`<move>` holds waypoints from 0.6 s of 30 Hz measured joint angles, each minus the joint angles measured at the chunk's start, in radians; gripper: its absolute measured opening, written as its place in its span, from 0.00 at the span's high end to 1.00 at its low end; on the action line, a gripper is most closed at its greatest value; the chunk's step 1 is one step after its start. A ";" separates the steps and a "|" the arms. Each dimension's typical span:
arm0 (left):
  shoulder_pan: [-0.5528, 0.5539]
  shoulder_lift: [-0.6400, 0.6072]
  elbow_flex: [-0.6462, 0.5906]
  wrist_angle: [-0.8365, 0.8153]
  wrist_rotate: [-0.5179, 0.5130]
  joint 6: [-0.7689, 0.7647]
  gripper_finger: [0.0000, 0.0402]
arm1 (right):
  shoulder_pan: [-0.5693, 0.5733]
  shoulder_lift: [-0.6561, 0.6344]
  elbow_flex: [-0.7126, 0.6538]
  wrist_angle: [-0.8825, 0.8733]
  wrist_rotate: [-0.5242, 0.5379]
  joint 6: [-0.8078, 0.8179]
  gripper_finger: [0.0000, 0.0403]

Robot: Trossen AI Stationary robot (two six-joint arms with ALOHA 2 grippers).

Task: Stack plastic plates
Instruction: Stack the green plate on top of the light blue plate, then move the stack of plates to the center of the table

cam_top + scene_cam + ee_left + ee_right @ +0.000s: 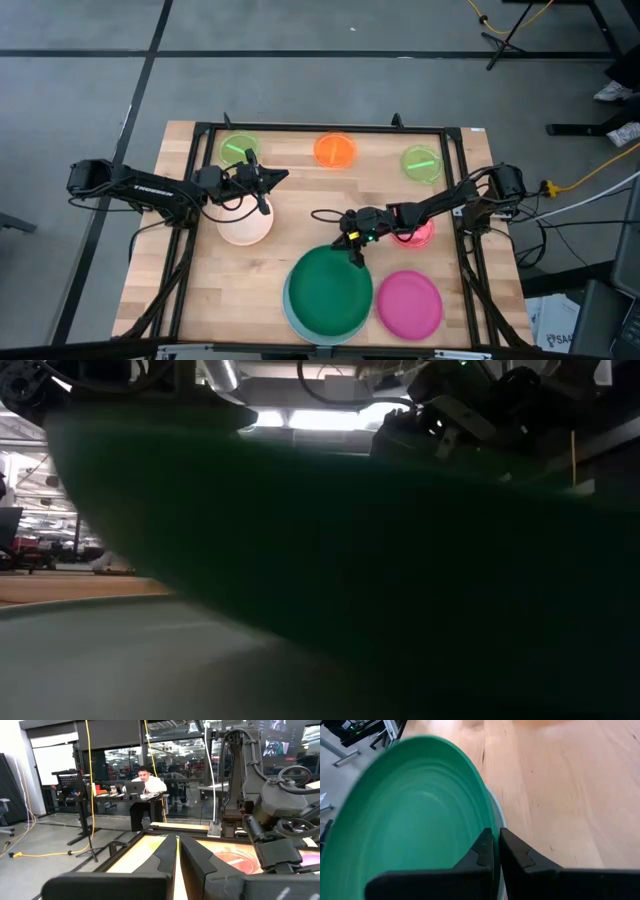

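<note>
The dark green plate is in my right gripper, which is shut on its rim. It sits tilted over the light blue plate; its underside fills the low view. The magenta plate lies to the right of it. The small red plate lies under my right arm. My left gripper is shut and hovers level just past the far edge of the pale pink plate. The orange plate and two lime plates lie along the far edge. My right gripper pinches the dark green plate's rim at its far right side, one finger inside the dish and one outside. The fingers come from above, slanting in from the far right. The plate is tilted, held side raised, over the light blue plate.
A black metal frame runs round the wooden table. There is bare wood between the two grippers and in the table's middle. Beyond the table, a person sits at a desk, among stands and cables.
</note>
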 joint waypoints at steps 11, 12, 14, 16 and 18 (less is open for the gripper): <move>0.000 0.000 0.000 0.000 0.000 0.000 0.96 | 0.000 0.010 0.001 0.030 -0.001 0.008 0.74; 0.000 0.000 0.000 0.000 0.000 0.000 0.96 | 0.000 0.010 0.001 0.032 -0.006 0.006 0.73; 0.000 0.000 0.000 0.000 0.000 0.000 0.96 | -0.001 0.010 0.005 0.034 -0.035 -0.009 0.73; 0.000 0.000 0.000 0.000 0.000 0.000 0.96 | -0.007 -0.006 0.019 -0.031 -0.074 -0.033 0.73; 0.000 0.000 0.000 0.000 0.000 -0.001 0.96 | -0.015 -0.057 0.033 -0.153 -0.097 -0.055 0.73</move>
